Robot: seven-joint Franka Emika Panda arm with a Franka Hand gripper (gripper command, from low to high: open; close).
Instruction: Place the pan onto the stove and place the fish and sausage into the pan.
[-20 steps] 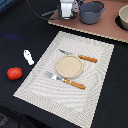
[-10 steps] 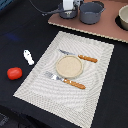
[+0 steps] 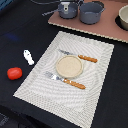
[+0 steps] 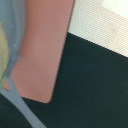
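The blue-grey pan (image 3: pixel 67 10) stands at the exterior view's left end of the pinkish-brown stove (image 3: pixel 102 27), its thin handle (image 3: pixel 50 12) pointing to the left. My gripper (image 3: pixel 65 4) hangs right over the pan at the frame's top edge; its jaws are too small to read. The wrist view shows the pan's rim (image 4: pixel 14 35), its handle (image 4: pixel 20 107) and the stove board (image 4: pixel 45 50), but no fingers. The white fish (image 3: pixel 28 57) and the red sausage (image 3: pixel 14 73) lie on the dark table, left of the placemat, far from the gripper.
A larger grey pot (image 3: pixel 92 12) stands on the stove next to the pan, and another pot (image 3: pixel 123 18) is at the right edge. A pale striped placemat (image 3: pixel 45 80) holds a round plate (image 3: pixel 69 66), a knife (image 3: pixel 80 56) and a fork (image 3: pixel 65 80).
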